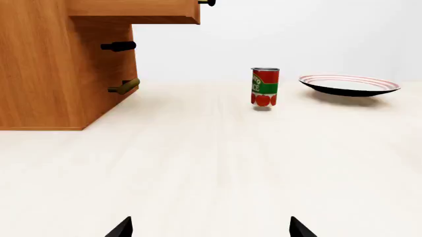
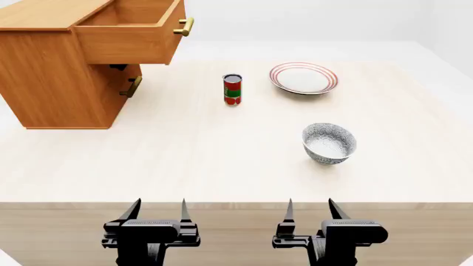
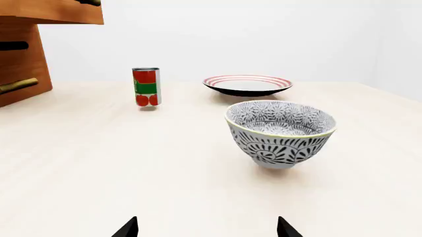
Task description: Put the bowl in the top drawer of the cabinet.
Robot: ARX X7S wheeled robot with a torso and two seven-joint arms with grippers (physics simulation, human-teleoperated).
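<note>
The patterned blue-grey and white bowl (image 2: 329, 143) (image 3: 280, 132) stands upright on the light table, right of centre. The orange-brown cabinet (image 2: 52, 72) (image 1: 46, 69) sits at the far left, its top drawer (image 2: 129, 33) (image 1: 135, 12) pulled out and showing nothing inside in the part visible. My left gripper (image 2: 157, 209) (image 1: 211, 228) and right gripper (image 2: 310, 209) (image 3: 206, 227) hover open at the table's near edge, nothing between their fingers. The bowl lies ahead of the right gripper, well apart from it.
A red and green can (image 2: 232, 89) (image 1: 264, 87) (image 3: 146, 87) stands mid-table. A white plate with red rim rings (image 2: 303, 77) (image 1: 349, 85) (image 3: 247, 84) lies behind the bowl. The lower drawer's brass handle (image 2: 132, 86) (image 1: 124, 87) juts from the cabinet front.
</note>
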